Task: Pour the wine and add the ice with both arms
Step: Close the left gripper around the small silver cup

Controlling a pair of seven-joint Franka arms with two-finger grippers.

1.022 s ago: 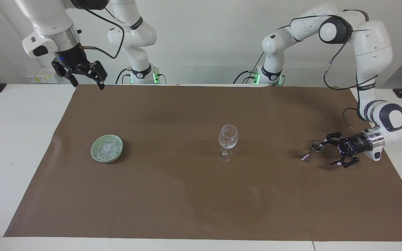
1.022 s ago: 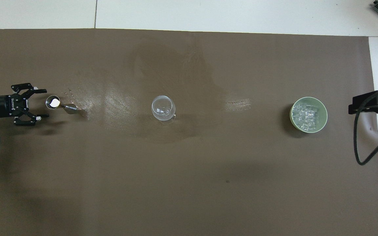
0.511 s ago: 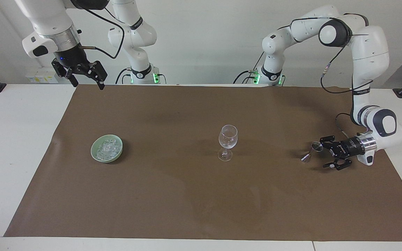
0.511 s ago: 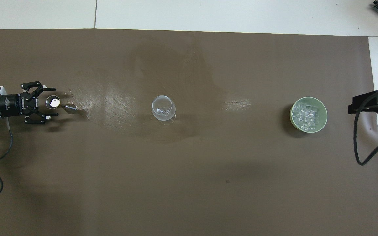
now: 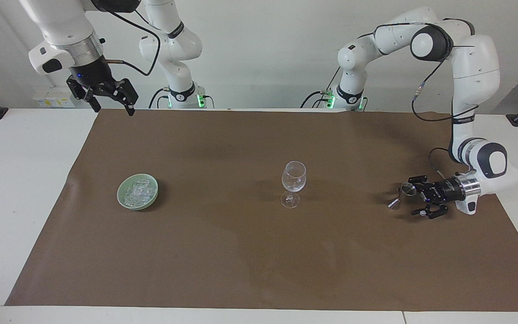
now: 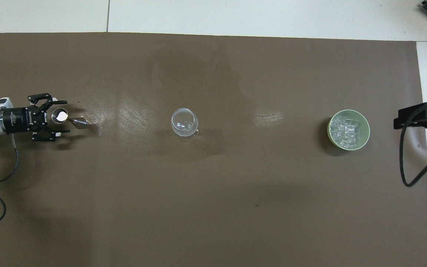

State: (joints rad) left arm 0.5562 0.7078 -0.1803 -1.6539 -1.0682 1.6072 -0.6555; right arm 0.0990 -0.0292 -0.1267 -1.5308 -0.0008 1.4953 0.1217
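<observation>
1. We are seeing the left gripper [image 5: 416, 197] lying low and level over the brown mat [image 5: 259, 252] near the worktop edge at the left arm's end. Its fingers are spread apart and are pointing toward the table's middle.
2. A small metal measuring cup [image 5: 406, 189] is sitting between those spread fingers. In the overhead view its round mouth [image 6: 59, 115] is lying inside the gap, with one fingertip [image 6: 62, 102] on the side farther from the robots and the other on the nearer side. Neither finger is touching it.
3. The cup's pointed foot [image 5: 393, 204] is jutting out past the fingertips toward the middle of the mat.
4. A clear wine glass [image 5: 293, 182] is standing upright near the mat's centre, well apart from both grippers.
5. The ice [image 5: 139, 192] is lying heaped in a pale green bowl [image 5: 125, 203] toward the right arm's end of the worktop, on the mat and well apart from the glass. No finger is near it.
6. The right gripper [image 5: 108, 102] is hanging high over the right arm's end of the mat, fingers apart and holding nothing. That arm is waiting.
7. In the overhead view only a dark part of the right gripper [image 6: 421, 118] is showing at the edge, beside the bowl [image 6: 366, 138].
</observation>
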